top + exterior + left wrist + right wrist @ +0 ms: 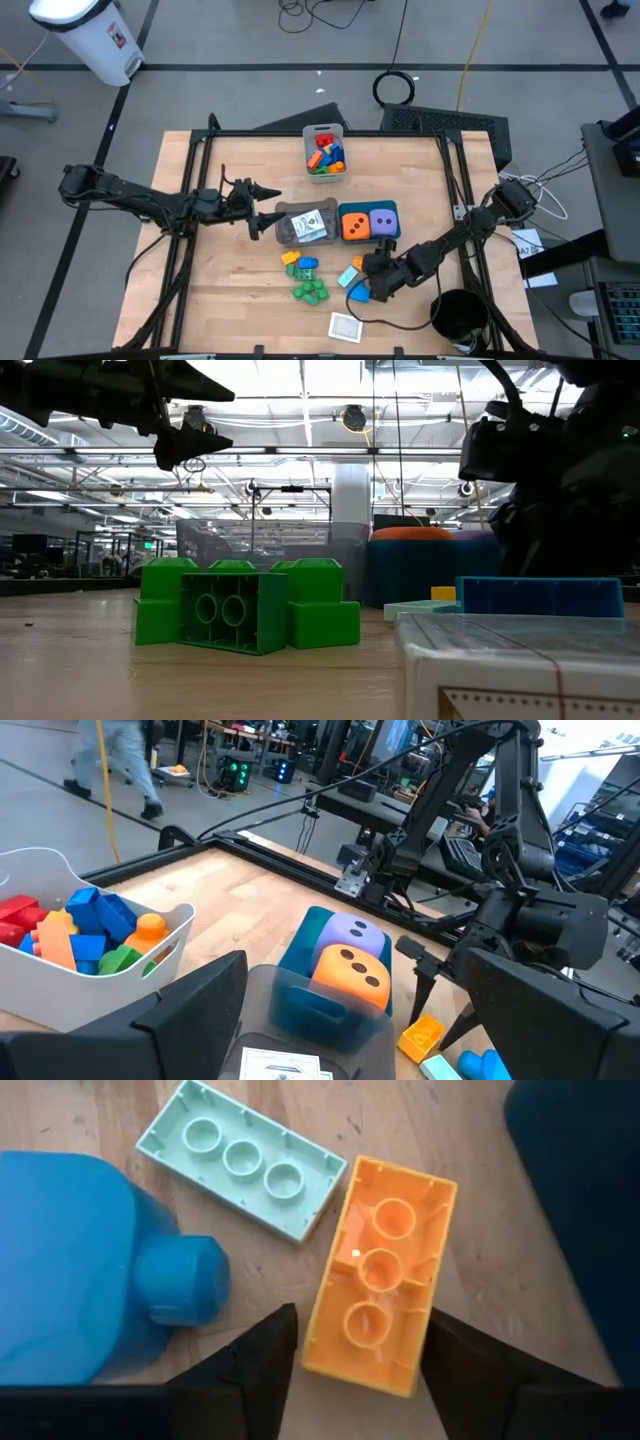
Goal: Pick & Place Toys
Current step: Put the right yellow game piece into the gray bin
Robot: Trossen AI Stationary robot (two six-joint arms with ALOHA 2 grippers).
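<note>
My right gripper (368, 272) is open and low over the table. Its two fingers (262, 1365) stand on either side of one end of an orange brick (385, 1270), which lies hollow side up on the wood. I see no touch. A mint brick (240, 1168) and a blue brick (85, 1265) lie beside the orange one. My left gripper (268, 207) is open and empty, raised over the left end of the grey bin (305, 225), which holds white-edged cards. An orange die (350, 970) and a purple die (352, 932) sit in the teal bin (368, 222).
A pale grey bin (325, 150) with several bricks stands at the far middle. Green bricks (310, 290) and a yellow, blue and green stack (298, 262) lie left of my right gripper. A white-edged card (345, 325) lies near the front edge. People move in the room beyond.
</note>
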